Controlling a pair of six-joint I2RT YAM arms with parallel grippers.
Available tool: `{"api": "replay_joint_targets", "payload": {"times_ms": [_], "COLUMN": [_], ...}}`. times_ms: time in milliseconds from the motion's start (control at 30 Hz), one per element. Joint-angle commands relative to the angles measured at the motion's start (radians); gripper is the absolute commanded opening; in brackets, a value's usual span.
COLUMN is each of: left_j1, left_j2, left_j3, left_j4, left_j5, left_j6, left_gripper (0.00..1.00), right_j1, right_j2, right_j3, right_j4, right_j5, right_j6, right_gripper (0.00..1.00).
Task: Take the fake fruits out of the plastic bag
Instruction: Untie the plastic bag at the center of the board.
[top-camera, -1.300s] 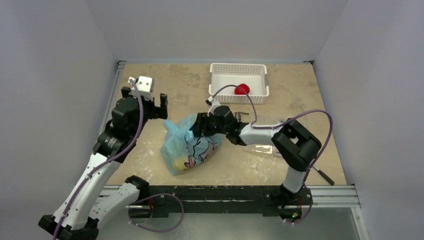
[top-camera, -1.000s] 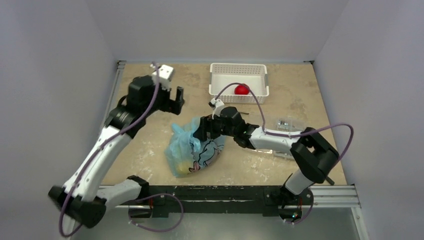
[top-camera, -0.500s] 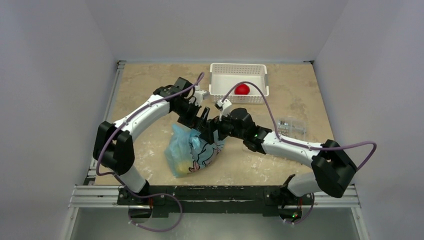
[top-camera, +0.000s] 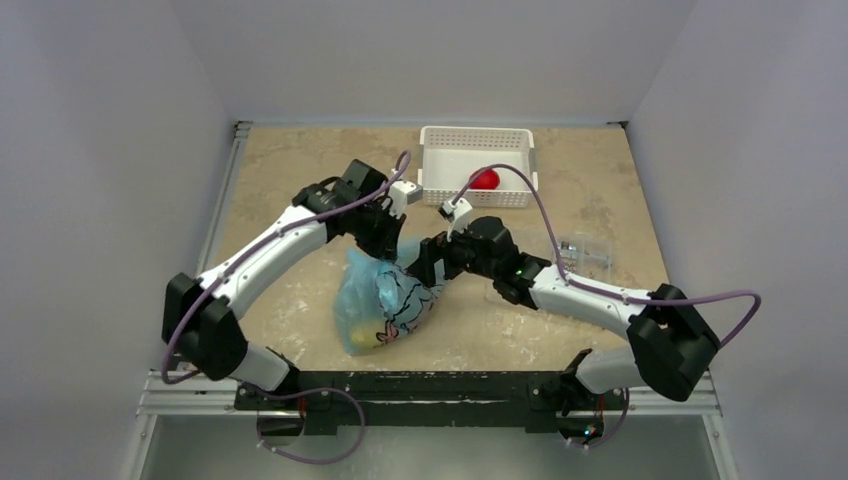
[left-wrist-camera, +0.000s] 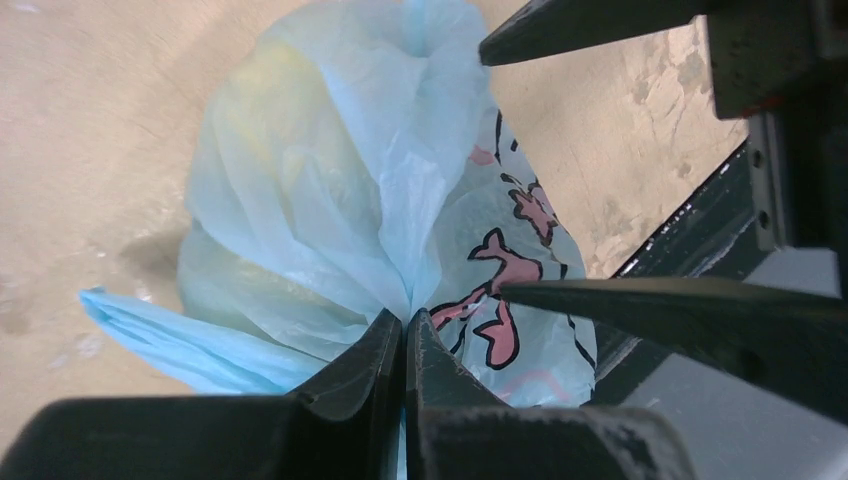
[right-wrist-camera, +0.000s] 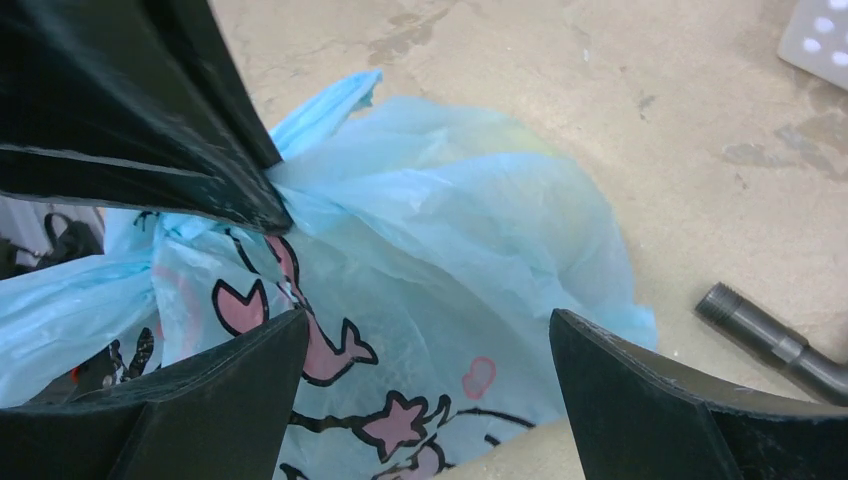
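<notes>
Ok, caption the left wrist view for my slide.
Left pincer shut on a gathered fold of the light-blue plastic bag, right pincer open alongside.

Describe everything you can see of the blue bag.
The bag is thin, crinkly light-blue plastic printed with black-outlined pink sea creatures. It sits bulging on the table, its top gathered into a bunch. The left gripper is shut on that bunch; the right gripper is open, both fingers over the bag. A yellow shape shows through.

The plastic bag is thin, crinkly, translucent film. Under it the worktop looks matt, mottled stone. Behind the bag, a perforated white plastic basket holds a glossy red fruit.
</notes>
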Motion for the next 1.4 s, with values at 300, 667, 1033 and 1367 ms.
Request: {"api": "replay_joint_targets", "payload": {"times_ms": [300,667,1033,1367], "left_j1": [-0.055,-0.062,-0.063,-0.063], "left_j2": [-0.434,-0.409,-0.454,-0.473], "left_j3": [-0.239,-0.214,-0.237,-0.249], "left_j4": [0.378,0.355,0.381,0.398], "left_j5": [-0.177,-0.148,-0.166,-0.154], "left_j6": [0.035,0.058,0.059,0.061], "left_gripper": [0.00,0.00,0.00,0.00], "right_j1": [0.001,0.083,0.081,0.083], "right_j2": [-0.023,0.040,-0.165,-0.172], "right_j3": [0.088,-0.005,-0.221,-0.124], "right_j4": [0.094,0.245,0.457,0.209], "right_j5": [-0.172,0.084,0.350,0.243], "right_j6": [-0.155,-0.049,0.238,-0.058], "right_gripper": [0.98,0.63,0.00,0.12]}}
